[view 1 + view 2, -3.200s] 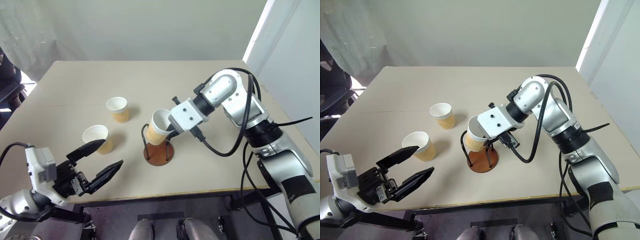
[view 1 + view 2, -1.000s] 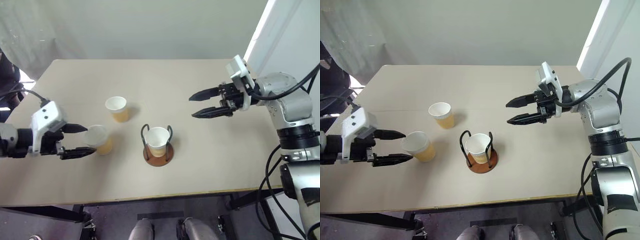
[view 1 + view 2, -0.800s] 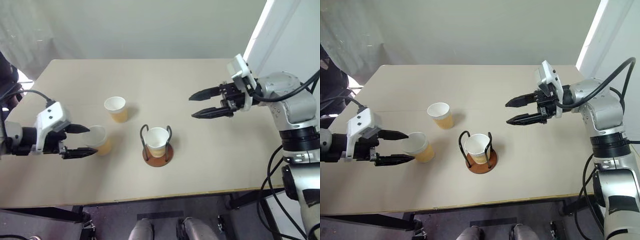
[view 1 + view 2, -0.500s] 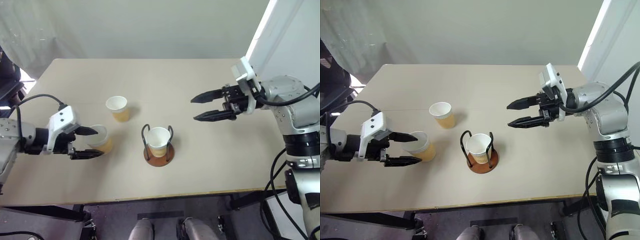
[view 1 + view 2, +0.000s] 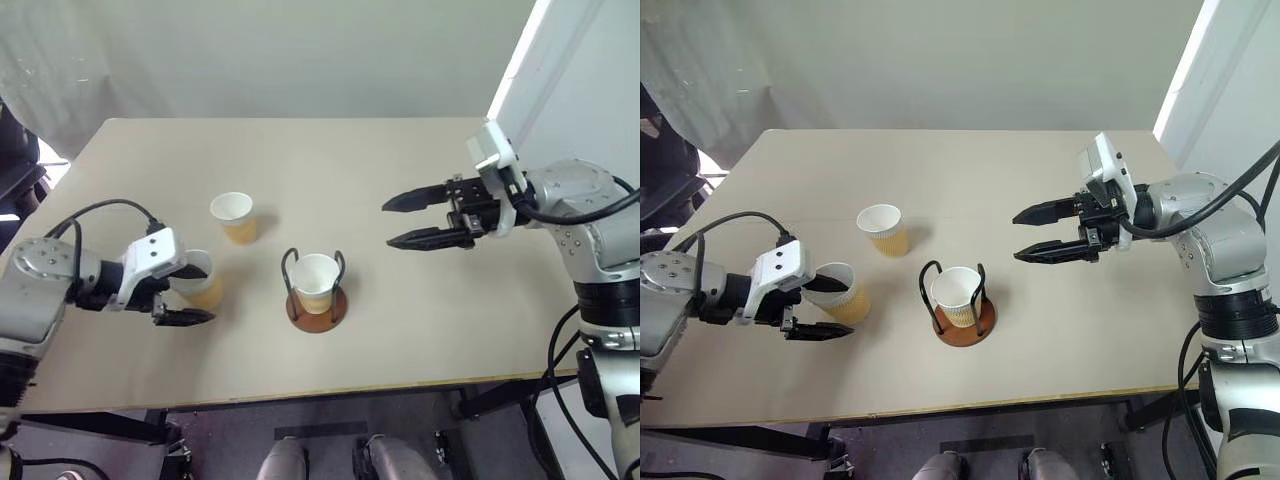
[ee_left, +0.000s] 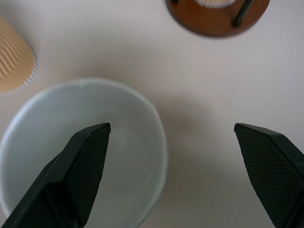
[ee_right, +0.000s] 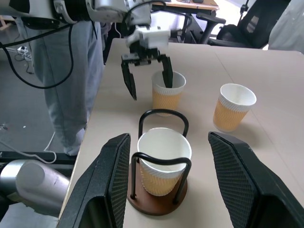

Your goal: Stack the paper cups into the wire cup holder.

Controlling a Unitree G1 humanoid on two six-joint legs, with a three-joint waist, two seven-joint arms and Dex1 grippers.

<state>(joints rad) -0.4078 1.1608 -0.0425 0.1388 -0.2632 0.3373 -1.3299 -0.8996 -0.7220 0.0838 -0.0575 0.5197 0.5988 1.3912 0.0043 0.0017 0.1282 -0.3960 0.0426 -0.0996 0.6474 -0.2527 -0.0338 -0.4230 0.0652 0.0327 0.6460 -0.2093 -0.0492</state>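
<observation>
One paper cup (image 5: 316,282) sits upright inside the wire cup holder (image 5: 317,309) at mid table. A second paper cup (image 5: 232,216) stands farther back to the left. The third paper cup (image 5: 203,289) stands near the left, and my left gripper (image 5: 205,294) is open astride its near wall: one finger (image 6: 78,166) dips inside the rim, the other finger (image 6: 268,161) is outside over the table. My right gripper (image 5: 388,223) hangs open and empty above the table, right of the holder and pointing at it.
The tan table (image 5: 420,330) has bare room to the right and in front of the holder. In the right wrist view a person in grey trousers (image 7: 71,71) stands by the table's left end, with office chairs (image 7: 247,28) behind.
My left gripper has moved down and in over the near-left cup, so one finger now sits inside its rim. The right gripper has stayed almost still.
</observation>
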